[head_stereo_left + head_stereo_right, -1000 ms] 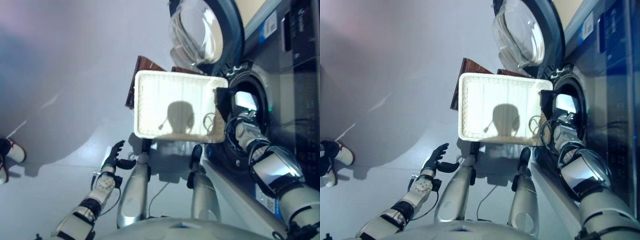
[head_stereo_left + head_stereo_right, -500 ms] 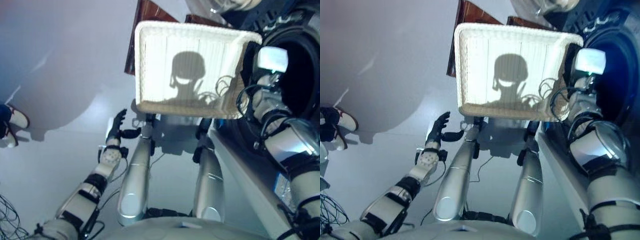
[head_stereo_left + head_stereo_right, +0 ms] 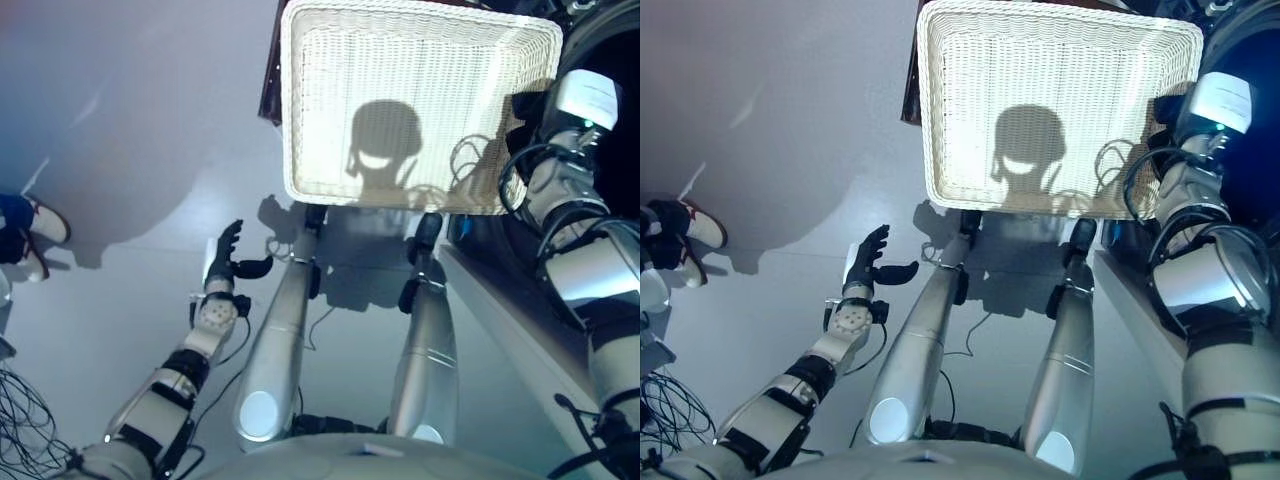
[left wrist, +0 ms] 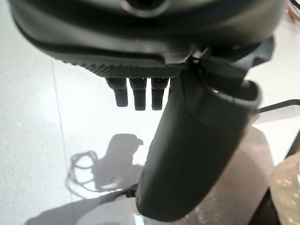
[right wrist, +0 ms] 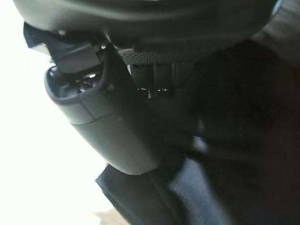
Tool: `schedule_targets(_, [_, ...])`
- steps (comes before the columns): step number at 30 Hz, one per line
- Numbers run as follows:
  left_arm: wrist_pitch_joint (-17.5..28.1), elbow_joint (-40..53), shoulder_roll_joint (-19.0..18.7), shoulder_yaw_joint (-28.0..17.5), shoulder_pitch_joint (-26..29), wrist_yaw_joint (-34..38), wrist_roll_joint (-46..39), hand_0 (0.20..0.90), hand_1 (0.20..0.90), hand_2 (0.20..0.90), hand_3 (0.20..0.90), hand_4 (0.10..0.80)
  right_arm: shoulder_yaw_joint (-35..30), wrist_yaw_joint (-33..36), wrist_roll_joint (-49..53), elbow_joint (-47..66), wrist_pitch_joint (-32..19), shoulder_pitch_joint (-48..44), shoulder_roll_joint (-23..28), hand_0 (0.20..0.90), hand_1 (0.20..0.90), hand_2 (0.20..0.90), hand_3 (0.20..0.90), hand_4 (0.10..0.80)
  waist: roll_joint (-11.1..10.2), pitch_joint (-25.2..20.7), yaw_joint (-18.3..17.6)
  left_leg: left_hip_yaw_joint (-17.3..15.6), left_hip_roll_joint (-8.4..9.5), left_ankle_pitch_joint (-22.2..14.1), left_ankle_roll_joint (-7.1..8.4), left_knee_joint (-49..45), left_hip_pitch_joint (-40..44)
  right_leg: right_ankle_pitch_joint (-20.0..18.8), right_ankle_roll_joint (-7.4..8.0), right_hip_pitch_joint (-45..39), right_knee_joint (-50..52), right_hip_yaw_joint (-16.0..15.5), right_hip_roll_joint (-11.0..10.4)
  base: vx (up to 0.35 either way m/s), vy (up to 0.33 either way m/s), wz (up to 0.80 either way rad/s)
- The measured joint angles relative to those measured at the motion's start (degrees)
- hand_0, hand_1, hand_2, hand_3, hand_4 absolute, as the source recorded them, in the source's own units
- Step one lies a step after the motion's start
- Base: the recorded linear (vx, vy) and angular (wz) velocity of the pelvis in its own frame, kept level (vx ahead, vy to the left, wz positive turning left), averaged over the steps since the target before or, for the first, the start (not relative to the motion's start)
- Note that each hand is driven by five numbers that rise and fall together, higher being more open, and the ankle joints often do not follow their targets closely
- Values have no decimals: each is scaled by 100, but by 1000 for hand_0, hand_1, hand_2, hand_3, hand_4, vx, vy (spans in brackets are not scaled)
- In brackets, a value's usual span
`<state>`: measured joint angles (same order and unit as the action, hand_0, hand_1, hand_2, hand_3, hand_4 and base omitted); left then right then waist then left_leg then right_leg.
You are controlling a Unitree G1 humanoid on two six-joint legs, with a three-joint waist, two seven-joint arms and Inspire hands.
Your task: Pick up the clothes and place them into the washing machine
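The basket [image 3: 290, 110] is seen empty, and a dark cloth [image 5: 211, 187] lies just past the right hand [image 5: 108, 131] inside the washing machine [image 3: 622, 180], so loading is judged nearly done. Whether that hand is closed on the cloth cannot be told. Compared with 1 second ago, the view has shifted towards the basket; the left hand [image 3: 225, 262] has stayed open and empty, left of the basket.

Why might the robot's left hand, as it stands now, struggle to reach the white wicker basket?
Probably it cannot yet: the left hand hangs open over bare floor, apart from the white wicker basket, though nothing blocks the way.
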<state>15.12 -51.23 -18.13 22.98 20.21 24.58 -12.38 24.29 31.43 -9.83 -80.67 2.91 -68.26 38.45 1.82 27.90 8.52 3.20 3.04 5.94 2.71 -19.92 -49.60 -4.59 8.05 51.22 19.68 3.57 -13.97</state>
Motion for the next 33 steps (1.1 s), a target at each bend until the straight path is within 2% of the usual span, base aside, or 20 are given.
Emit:
schedule_targets(1, [2, -1, -1, -2, 3, 80, 3, 900, 900, 900, 900, 800, -487, 162, 688, 61, -172, 7, -24, 300, 300, 300, 300, 400, 3, 0, -18, -69, 18, -35, -33, -21, 7, -48, -16, -13, -54, 53, -16, 12, 95, -12])
schedule_targets(4, [5, -8, 4, 4, 16, 165, 7, 900, 900, 900, 900, 800, -1315, 471, 2275, 195, -619, 51, -115, 300, 300, 300, 300, 400, 28, 12, -32, -245, 27, -137, -146, -163, 44, -165, 59, -98, -190, 179, -38, 24, 91, -22])
schedule_targets(8, [35, 89, 155, 32, 61, 264, 8, 900, 900, 900, 900, 800, -2518, 543, 4854, 550, -1570, 92, -196, 300, 300, 300, 300, 400, 327, 99, -119, -334, 114, -207, -237, -132, 267, -163, 61, -293, -271, 267, -153, 40, 85, -8])
schedule_targets(9, [38, 89, 187, 37, 68, 268, 6, 900, 900, 900, 900, 800, -2952, 445, 5704, 784, -1939, 114, -309, 300, 300, 300, 300, 400, 391, 100, -141, -370, 153, -195, -254, -68, 316, -164, 62, -292, -274, 318, -180, 56, 75, -5])
schedule_targets(12, [66, 91, 327, 126, 51, 245, 7, 900, 900, 900, 900, 800, -3696, 145, 7279, 1518, -2701, 186, -541, 300, 300, 300, 300, 400, 679, 93, -190, -457, 223, -133, -314, 88, 395, -157, 70, -282, -269, 381, -260, 67, 68, 2])
schedule_targets(15, [136, 101, 452, 196, -67, 58, 5, 900, 900, 900, 900, 800, -3973, -314, 8168, 1728, -3272, 62, -540, 300, 300, 300, 300, 400, 1034, 42, -91, -492, 344, -87, -294, 254, 477, -109, 137, -212, -187, 443, -372, 94, 67, 4])
schedule_targets(19, [214, 101, 462, 197, -428, -224, 4, 900, 900, 900, 900, 800, -4188, -971, 8963, 2242, -3754, 42, -441, 300, 300, 300, 300, 400, 1340, -174, 84, -639, 522, -68, -330, 336, 517, 89, 420, 88, 250, 749, -507, 69, 35, 5])
schedule_targets(20, [262, 94, 456, 196, -481, -265, 2, 900, 900, 900, 900, 800, -4200, -1064, 9043, 2276, -3858, 18, -357, 300, 300, 300, 300, 400, 1412, -227, 136, -676, 611, -42, -366, 325, 526, 161, 494, 177, 429, 834, -541, 68, 42, 15])
schedule_targets(24, [428, 111, 469, 177, -559, -373, -3, 900, 900, 900, 900, 800, -4118, -1077, 9190, 2513, -4122, -381, 185, 300, 300, 300, 300, 400, 1699, -443, 378, -804, 786, -48, -379, 268, 462, 436, 529, 607, 1059, 1191, -652, 74, -19, 11])
schedule_targets(26, [494, 110, 461, 133, -637, -375, -14, 900, 900, 900, 900, 800, -3837, -1129, 9074, 2765, -4198, -566, 347, 300, 300, 300, 300, 400, 1854, -564, 384, -829, 807, -161, -326, 90, 291, 535, 539, 780, 1251, 1284, -645, 67, -6, 10])
schedule_targets(28, [548, 182, 466, 130, -702, -377, -13, 900, 900, 900, 900, 800, -3593, -1112, 9056, 2830, -4219, -972, 690, 300, 300, 300, 300, 400, 1950, -641, 417, -866, 816, -181, -336, -25, 169, 558, 548, 916, 1363, 1375, -619, 48, -15, 5])
schedule_targets(30, [583, 270, 464, 126, -783, -376, -14, 900, 900, 900, 900, 800, -3260, -1129, 9013, 3232, -4320, -1272, 924, 300, 300, 300, 300, 400, 1984, -668, 397, -923, 813, -196, -333, -89, 21, 558, 550, 1089, 1399, 1496, -566, 88, -11, -2])
schedule_targets(31, [615, 280, 469, 128, -824, -379, -12, 900, 900, 900, 900, 800, -3173, -1167, 8892, 3503, -4402, -1409, 991, 380, 380, 380, 380, 453, 1991, -674, 390, -951, 807, -190, -324, -89, -52, 556, 551, 1175, 1396, 1601, -503, 96, 20, -10])
schedule_targets(32, [616, 280, 483, 130, -847, -381, -11, 900, 900, 900, 900, 800, -3105, -1203, 8766, 3595, -4507, -1481, 1026, 505, 505, 505, 505, 536, 1992, -674, 387, -976, 801, -190, -325, -96, -94, 554, 549, 1225, 1398, 1658, -466, 86, 21, -10])
schedule_targets(33, [617, 277, 495, 133, -849, -383, -10, 900, 900, 900, 900, 800, -3056, -1210, 8672, 3558, -4586, -1434, 1080, 900, 900, 900, 900, 800, 1993, -675, 387, -985, 796, -201, -320, -119, -109, 553, 547, 1241, 1401, 1666, -448, 77, 18, -10])
